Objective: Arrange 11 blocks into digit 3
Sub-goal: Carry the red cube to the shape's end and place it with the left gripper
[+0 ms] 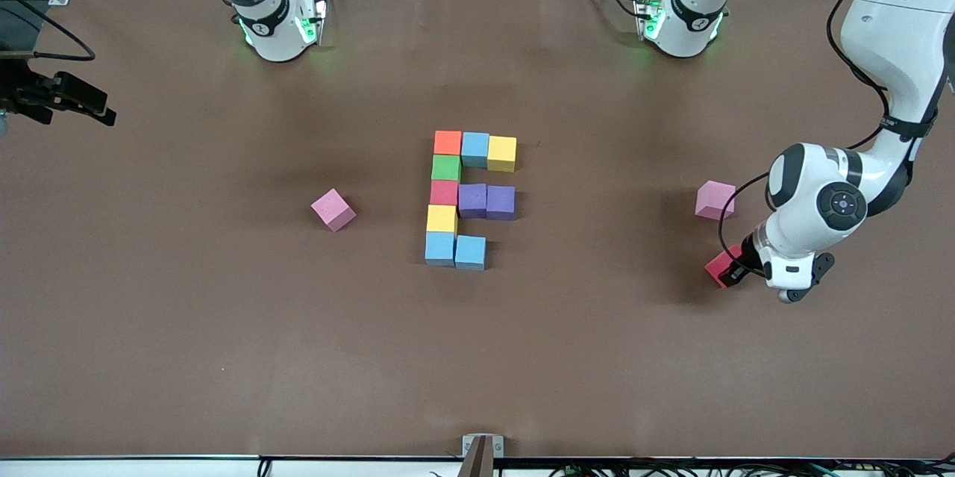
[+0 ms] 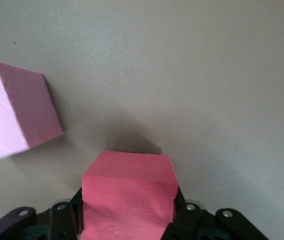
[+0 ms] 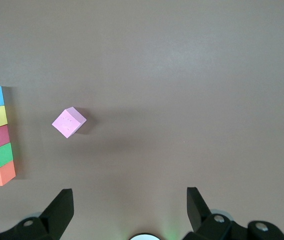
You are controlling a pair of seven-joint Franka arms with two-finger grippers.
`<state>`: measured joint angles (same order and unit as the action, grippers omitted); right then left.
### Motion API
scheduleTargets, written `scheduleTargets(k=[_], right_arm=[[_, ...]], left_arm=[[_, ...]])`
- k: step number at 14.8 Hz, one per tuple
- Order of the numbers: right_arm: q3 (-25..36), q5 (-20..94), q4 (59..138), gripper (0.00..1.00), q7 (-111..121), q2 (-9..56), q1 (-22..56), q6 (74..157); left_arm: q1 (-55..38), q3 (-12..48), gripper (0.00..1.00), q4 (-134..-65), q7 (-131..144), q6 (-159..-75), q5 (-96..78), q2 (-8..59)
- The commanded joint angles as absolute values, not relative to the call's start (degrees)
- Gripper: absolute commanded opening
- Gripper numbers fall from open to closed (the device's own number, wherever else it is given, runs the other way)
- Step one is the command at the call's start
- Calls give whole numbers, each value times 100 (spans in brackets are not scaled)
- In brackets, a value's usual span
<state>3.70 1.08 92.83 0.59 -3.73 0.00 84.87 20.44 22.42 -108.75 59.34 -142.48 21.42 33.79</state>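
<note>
A blocky figure of ten touching cubes lies mid-table: orange (image 1: 448, 142), blue (image 1: 475, 148) and yellow (image 1: 502, 153) in the farthest row, then green (image 1: 446, 167), then red (image 1: 444, 192) with two purple (image 1: 486, 201), then yellow (image 1: 442, 219), then two blue (image 1: 455, 250). My left gripper (image 1: 735, 272) is shut on a second red block (image 1: 721, 266) low at the table, toward the left arm's end. The left wrist view shows that block (image 2: 129, 195) between the fingers. My right gripper (image 1: 93, 105) waits open and empty, high over the right arm's end (image 3: 129, 205).
One pink cube (image 1: 715, 199) sits beside the held red block, a little farther from the front camera; it also shows in the left wrist view (image 2: 17, 115). Another pink cube (image 1: 333, 209) lies toward the right arm's end, also in the right wrist view (image 3: 69, 122).
</note>
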Motion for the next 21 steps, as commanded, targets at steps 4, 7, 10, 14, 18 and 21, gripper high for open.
scheduleTargets(k=[4,7,10,14,18,21], right_arm=[[404,35,9483,100,0,-545,53,8622],[404,35,9457,100,0,-545,44,8683],[413,35,9457,100,0,-545,35,8727],[413,35,9457,100,0,-527,44,8745],[413,18,9439,100,0,-527,35,8745],[413,18,9431,100,0,-519,35,8754]], left_arm=[[960,2268,38,-9634,9003,-13439,2189,3902],[433,2268,38,-9502,10114,-13421,1988,3937],[-244,2259,38,-9037,10895,-13430,1635,4244],[-1036,2189,38,-8175,11837,-13438,1661,4815],[-1476,2153,38,-7964,12427,-13447,1635,5018],[-1713,2145,38,-7814,12708,-13447,1635,5220]])
